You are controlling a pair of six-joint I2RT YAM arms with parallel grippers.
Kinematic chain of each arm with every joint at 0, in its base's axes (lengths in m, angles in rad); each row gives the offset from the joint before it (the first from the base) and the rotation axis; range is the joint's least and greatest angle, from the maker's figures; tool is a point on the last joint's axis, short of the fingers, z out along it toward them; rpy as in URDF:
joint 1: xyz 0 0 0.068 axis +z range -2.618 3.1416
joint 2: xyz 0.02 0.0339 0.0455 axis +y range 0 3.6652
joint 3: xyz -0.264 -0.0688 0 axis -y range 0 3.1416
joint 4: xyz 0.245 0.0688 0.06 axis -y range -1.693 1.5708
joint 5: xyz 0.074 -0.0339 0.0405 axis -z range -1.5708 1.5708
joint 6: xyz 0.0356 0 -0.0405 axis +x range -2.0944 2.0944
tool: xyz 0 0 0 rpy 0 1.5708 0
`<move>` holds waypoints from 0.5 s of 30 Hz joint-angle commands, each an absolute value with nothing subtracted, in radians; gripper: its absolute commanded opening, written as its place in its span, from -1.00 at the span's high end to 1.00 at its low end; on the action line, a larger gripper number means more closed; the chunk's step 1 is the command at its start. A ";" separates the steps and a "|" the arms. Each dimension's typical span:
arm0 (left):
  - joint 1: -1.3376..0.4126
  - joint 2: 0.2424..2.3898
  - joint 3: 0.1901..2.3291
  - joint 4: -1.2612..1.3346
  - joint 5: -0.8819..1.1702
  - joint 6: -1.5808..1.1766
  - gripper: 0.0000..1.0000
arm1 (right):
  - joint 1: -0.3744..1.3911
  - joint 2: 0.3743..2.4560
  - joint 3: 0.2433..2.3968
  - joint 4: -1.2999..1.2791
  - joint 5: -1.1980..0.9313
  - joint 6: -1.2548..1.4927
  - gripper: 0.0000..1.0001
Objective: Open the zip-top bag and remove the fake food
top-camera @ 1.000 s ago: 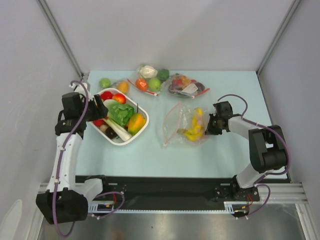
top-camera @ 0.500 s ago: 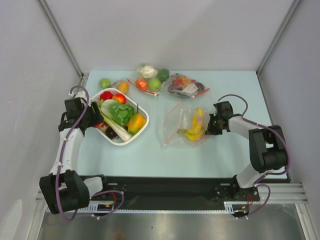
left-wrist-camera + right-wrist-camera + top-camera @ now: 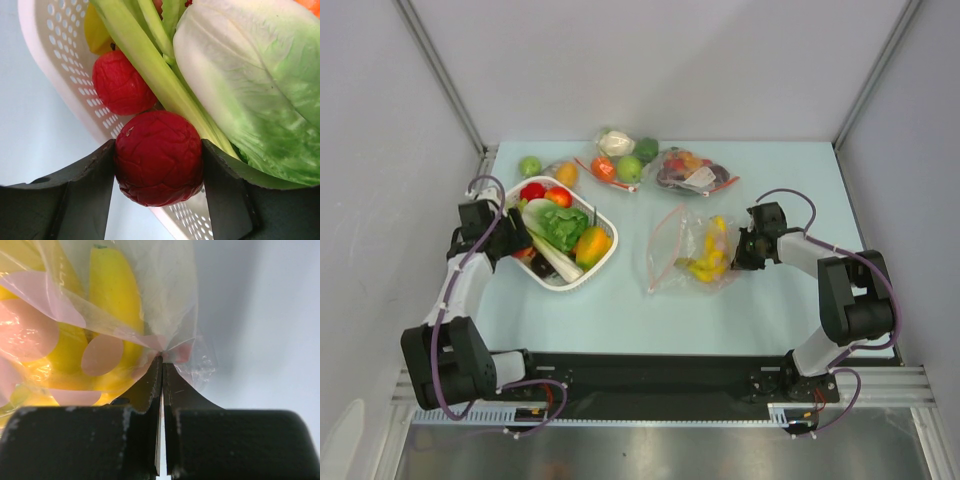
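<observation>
The zip-top bag (image 3: 672, 243) lies flat at mid-table, clear with a pinkish zip strip on its left side. A yellow banana bunch (image 3: 710, 255) shows inside it. My right gripper (image 3: 740, 250) is shut on the bag's right edge; in the right wrist view the film (image 3: 172, 347) bunches at the closed fingertips beside the banana (image 3: 112, 290). My left gripper (image 3: 517, 240) sits at the white basket's (image 3: 563, 284) left side, shut on a small red piece (image 3: 158, 157). Green lettuce (image 3: 563, 228) and an orange-yellow fruit (image 3: 592, 245) lie in the basket.
At the back stand a bag with cauliflower and green fruit (image 3: 620, 155) and a bag with dark items and a white label (image 3: 695, 172). A green apple (image 3: 529, 166) and an orange (image 3: 566, 174) lie loose. Walls close in left and right.
My left arm has folded down and nearer, bringing its wrist lower beside the basket. The right arm and the bag have not moved.
</observation>
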State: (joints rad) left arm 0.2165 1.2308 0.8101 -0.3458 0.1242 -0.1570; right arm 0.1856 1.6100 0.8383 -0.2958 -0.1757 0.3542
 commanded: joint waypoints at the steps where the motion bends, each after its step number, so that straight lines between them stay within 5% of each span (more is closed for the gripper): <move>1: 0.224 1.273 0.807 -0.287 0.144 -0.164 -0.20 | 0.178 1.626 0.851 -0.337 -0.166 0.331 1.00; 8: 0.222 1.272 0.805 -0.299 0.158 -0.149 -0.79 | 0.176 1.618 0.848 -0.342 -0.161 0.330 1.00; 15: 0.222 1.210 0.811 -0.327 0.153 -0.143 -0.85 | 0.176 1.621 0.851 -0.339 -0.164 0.328 1.00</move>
State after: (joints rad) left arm 0.2165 1.2640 0.8101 -0.3016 0.1593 -0.1551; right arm 0.1825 1.6100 0.8383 -0.2974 -0.1806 0.3534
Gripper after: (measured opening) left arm 0.922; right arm 0.009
